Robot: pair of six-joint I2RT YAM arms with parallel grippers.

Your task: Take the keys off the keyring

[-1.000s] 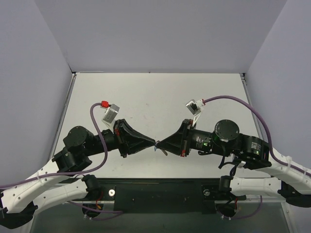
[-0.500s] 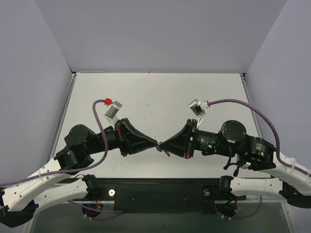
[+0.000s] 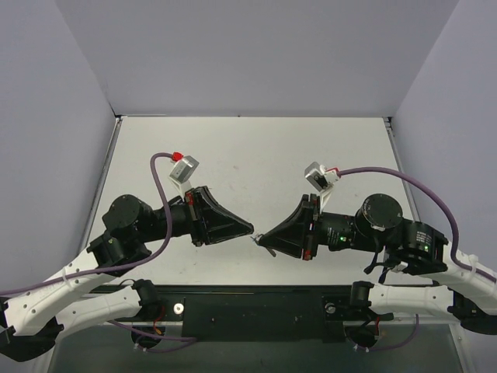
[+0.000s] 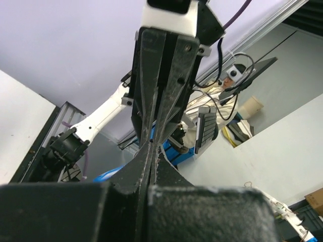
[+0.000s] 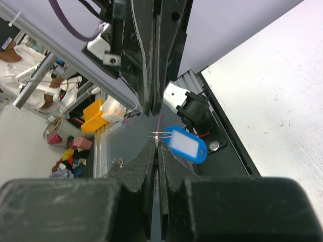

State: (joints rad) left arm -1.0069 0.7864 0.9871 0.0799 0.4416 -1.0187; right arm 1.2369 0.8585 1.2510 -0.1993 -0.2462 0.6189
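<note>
Left gripper is sitting left of centre and right gripper right of it. They are pointing tip to tip, just apart, over the near-middle of the table. The right tip is sitting slightly nearer the bases. The keyring is hanging at the right gripper's pressed-together tips, between both grippers. In the right wrist view its tag is lying to the right of those tips.

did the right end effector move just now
Yes: the right end effector has shifted slightly, toward the bases and a little rightward.
</note>
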